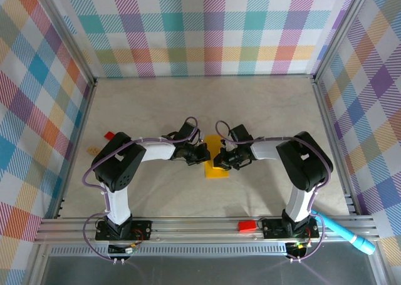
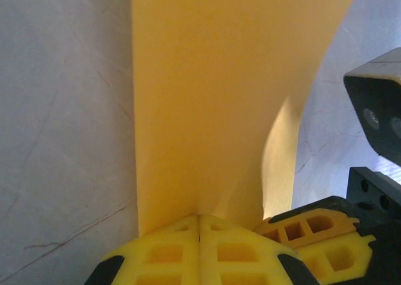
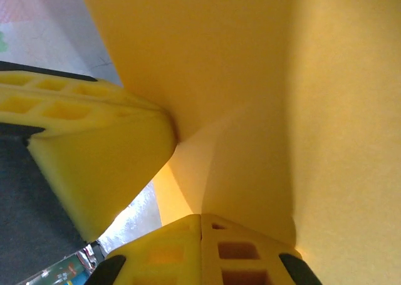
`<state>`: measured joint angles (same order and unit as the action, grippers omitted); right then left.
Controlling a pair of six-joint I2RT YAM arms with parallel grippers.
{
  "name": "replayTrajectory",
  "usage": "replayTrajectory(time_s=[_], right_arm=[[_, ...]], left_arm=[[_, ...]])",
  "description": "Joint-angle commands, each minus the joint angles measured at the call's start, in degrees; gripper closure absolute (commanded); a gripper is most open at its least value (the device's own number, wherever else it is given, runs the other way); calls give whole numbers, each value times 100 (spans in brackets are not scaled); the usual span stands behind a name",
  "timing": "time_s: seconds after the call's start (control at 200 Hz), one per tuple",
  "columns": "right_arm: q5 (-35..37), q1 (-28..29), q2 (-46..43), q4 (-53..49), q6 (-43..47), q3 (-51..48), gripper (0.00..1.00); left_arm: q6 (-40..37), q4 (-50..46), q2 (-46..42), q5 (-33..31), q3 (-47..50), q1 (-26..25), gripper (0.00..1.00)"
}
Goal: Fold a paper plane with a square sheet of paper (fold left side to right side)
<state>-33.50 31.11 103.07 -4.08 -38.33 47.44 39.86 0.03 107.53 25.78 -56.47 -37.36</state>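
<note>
No lettering, number, brand or sign is legible on the square sheet of paper [image 1: 217,169], the tabletop [image 1: 188,103] or the checked walls [image 1: 200,28].

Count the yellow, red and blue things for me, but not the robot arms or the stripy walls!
Yellow-orange paper: 1
Red blocks: 2, one at the left and one on the front rail
Light blue pen: 1
Total: 4

Lab cell: plaid walls [image 1: 207,28], alu rails [image 1: 200,224].
</note>
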Motion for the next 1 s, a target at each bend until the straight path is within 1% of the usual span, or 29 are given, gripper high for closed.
replayTrajectory(time_s=[0.0,0.13,0.24,0.695,0.795,0.995], right_arm=[[379,9,147,-475,217,-111,100],[525,9,214,-603,289,-156,100],[613,9,240,-661,339,-156,100],[636,9,345,-846,396,-51,100],[616,9,362,-866,385,-27,100],[689,9,372,-1035,440,19,100]], left_arm=[[27,-163,-189,156,-225,35,100],[-29,16,-92,364,-351,102,100],[-139,-3,6,389,-484,146,100],[-309,-67,345,345,-473,247,100],[-358,-104,403,249,-439,247,100],[-359,139,502,125,-238,291,100]])
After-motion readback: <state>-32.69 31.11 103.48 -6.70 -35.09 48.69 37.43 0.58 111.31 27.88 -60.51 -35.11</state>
